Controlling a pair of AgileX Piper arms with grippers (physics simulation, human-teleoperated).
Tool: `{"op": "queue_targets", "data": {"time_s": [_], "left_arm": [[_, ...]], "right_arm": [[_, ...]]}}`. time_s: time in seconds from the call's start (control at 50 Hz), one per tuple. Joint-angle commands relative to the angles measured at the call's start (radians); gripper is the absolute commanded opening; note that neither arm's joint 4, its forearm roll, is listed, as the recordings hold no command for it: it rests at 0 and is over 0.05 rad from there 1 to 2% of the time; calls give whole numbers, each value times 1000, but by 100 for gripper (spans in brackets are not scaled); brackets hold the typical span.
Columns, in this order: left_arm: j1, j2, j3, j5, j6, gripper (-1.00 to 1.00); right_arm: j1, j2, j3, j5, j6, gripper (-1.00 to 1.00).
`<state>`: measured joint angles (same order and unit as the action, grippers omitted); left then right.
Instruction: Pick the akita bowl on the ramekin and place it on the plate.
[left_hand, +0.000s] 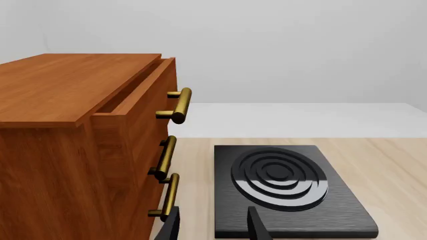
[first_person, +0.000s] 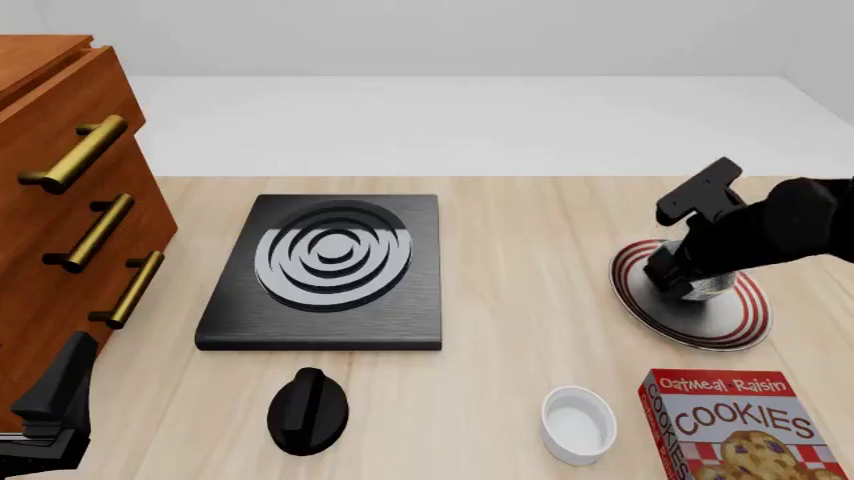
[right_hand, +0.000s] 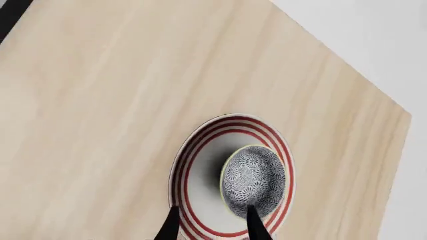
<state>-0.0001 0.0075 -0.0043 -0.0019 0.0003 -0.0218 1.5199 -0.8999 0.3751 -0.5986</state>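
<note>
At the right of the front view we see the akita bowl (right_hand: 254, 181) resting on the plate (first_person: 727, 325) beneath our right gripper (right_hand: 211, 224), jaws parted and empty, like our left gripper (left_hand: 212, 225), while the ramekin (first_person: 579, 424) sits lower centre.

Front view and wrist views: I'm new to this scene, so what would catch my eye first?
The red-ringed plate at the table's right, with the right hand over it and the speckled akita bowl sitting in it. Next, the black stove slab with concentric rings at centre-left, beside a wooden drawer cabinet. Near the front edge sit the empty white ramekin and a cookies box.
</note>
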Motion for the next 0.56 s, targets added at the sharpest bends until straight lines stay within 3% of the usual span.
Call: {"op": "queue_targets", "data": {"time_s": [0.02, 0.12, 0.16, 0.34, 0.44, 0.56], "left_arm": [[0, 0, 0, 0, 0, 100], [0, 0, 0, 0, 0, 100], [0, 0, 0, 0, 0, 100], [0, 0, 0, 0, 0, 100], [0, 0, 0, 0, 0, 100], [0, 0, 0, 0, 0, 100]], "right_arm": [[9, -135, 66, -59, 65, 100], [22, -217, 104, -101, 100, 100], [30, -252, 100, -111, 139, 100], [42, -340, 176, -186, 190, 100], [48, -457, 248, -279, 294, 100], [15, -560, 333, -406, 351, 100]]}}
